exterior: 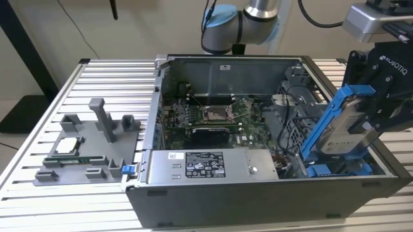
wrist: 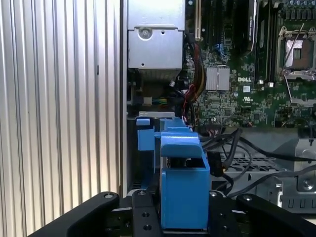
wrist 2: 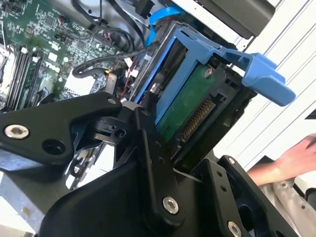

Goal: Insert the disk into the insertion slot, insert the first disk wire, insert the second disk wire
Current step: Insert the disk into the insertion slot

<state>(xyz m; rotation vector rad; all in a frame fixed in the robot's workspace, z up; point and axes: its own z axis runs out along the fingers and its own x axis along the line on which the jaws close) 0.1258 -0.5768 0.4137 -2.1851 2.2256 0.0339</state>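
Disk [exterior: 351,123] in its blue carrier hangs tilted over the case's end at the exterior view's right, lower edge just inside the case wall [exterior: 271,200], black cables [exterior: 289,126] close beside; I see my jaws clamped on its upper part.

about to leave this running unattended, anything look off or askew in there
The disk, shut in the gripper, is tilted steeply on end over the computer case at the exterior view's right, not seated yet. The second wrist view has a person's hand near the gripper. Nothing looks spilled or broken.
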